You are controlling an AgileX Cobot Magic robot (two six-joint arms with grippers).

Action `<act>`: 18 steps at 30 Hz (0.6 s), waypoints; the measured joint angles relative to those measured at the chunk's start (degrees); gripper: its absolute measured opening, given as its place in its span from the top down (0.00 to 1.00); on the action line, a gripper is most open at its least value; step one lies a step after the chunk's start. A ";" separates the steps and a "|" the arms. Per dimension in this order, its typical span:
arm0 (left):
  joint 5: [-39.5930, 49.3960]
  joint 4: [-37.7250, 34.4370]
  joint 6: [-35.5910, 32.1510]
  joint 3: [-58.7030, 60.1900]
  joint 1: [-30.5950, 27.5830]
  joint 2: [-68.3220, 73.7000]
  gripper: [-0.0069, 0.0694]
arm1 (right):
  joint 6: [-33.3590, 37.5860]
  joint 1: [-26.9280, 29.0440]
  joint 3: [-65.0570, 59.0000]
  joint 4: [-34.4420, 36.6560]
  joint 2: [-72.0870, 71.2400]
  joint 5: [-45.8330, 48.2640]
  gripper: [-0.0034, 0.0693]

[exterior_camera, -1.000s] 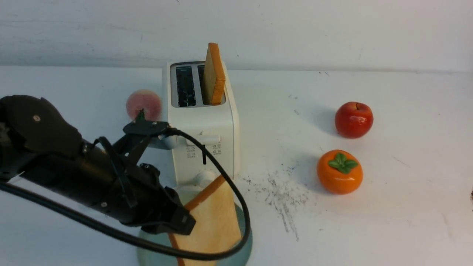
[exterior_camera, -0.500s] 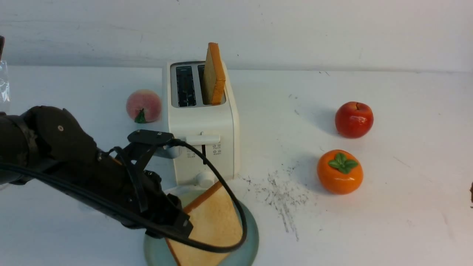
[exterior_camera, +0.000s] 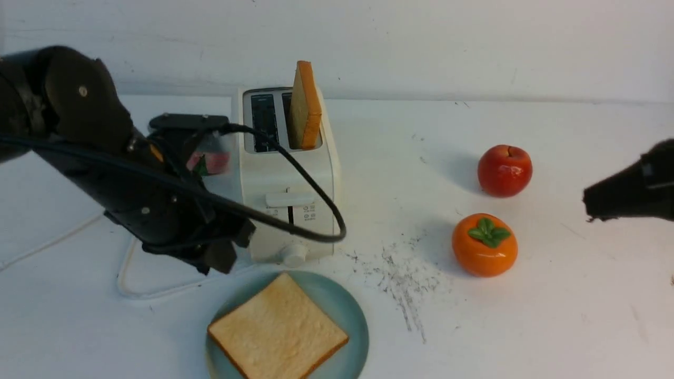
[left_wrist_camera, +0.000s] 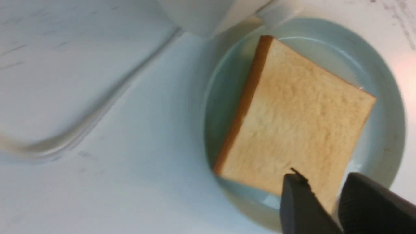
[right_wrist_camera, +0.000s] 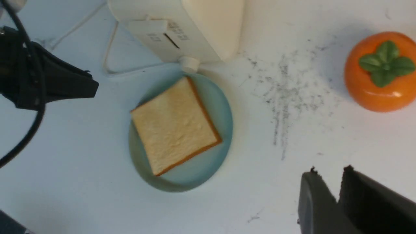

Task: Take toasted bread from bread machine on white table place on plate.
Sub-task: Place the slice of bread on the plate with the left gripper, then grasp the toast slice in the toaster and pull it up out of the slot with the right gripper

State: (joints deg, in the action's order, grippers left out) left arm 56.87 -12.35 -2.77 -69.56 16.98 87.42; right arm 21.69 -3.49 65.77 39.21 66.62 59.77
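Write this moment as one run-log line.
plate: one toast slice flat | bread machine: second slice upright in slot | left gripper: empty | right gripper: empty

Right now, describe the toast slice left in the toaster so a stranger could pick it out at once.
Find the cream-white toaster toward the back of the white table. A square slice stands upright in its right-hand slot, orange-brown crust facing forward. Its twin lies flat on the blue-green plate in front.
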 joint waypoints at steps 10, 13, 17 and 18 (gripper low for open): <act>4.78 5.68 7.41 1.32 -0.05 -14.12 0.93 | -4.71 -15.60 13.83 -5.83 16.39 -7.11 0.74; 3.13 3.68 7.66 5.18 -0.05 -25.99 0.93 | -11.52 -19.99 21.98 -13.64 24.58 -11.42 0.66; 2.11 2.91 7.79 8.79 -0.05 -34.71 0.93 | -13.15 -21.88 28.22 -16.77 31.05 -13.79 0.54; 2.00 2.87 8.33 10.69 -0.05 -38.85 0.93 | -13.54 -22.49 31.27 -17.32 34.01 -15.48 0.47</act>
State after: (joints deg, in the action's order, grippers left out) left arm 58.87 -9.48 5.57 -58.88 16.93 48.57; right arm 8.15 -25.98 97.04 21.89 100.62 44.29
